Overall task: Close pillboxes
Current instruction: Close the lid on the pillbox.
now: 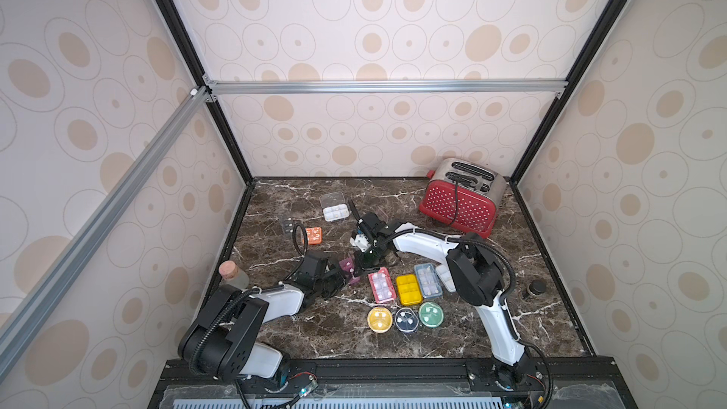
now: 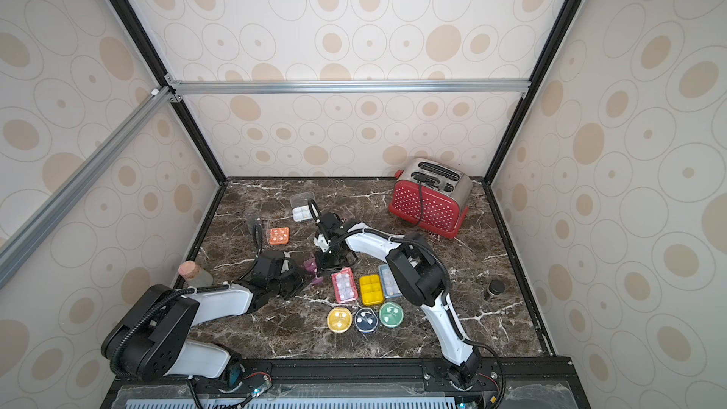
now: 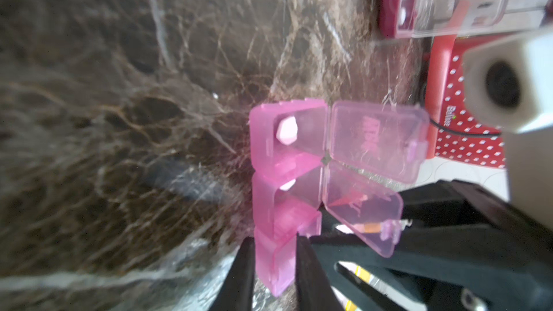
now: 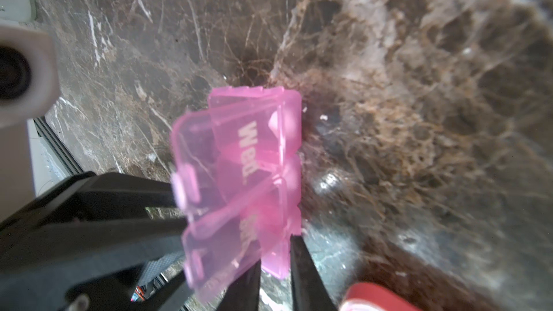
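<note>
At least eleven pillboxes show in both top views; the arms may hide more.

Eight are rectangular or square:
- white pillbox (image 1: 335, 212)
- dark pillbox (image 1: 287, 225)
- orange pillbox (image 1: 313, 236)
- purple pillbox (image 1: 347, 265)
- red pillbox (image 1: 381, 288)
- yellow pillbox (image 1: 408, 289)
- blue pillbox (image 1: 428, 280)
- second white pillbox (image 1: 443, 276), half covered

Three are round, in a row at lower centre:
- round yellow pillbox (image 1: 379, 318)
- round navy pillbox (image 1: 406, 319)
- round green pillbox (image 1: 430, 313)

The rest:
- one red toaster (image 1: 458, 204), upper right
- one cork-stoppered jar (image 1: 234, 275), left
- one small dark jar (image 1: 535, 289), right
- two arms: left arm (image 1: 275, 300) and right arm (image 1: 417, 243)

"Wed." reads in white on a lid of the pink pillbox (image 4: 248, 148), mid-frame; the red toaster (image 3: 472, 145) logo is too blurred.
</note>
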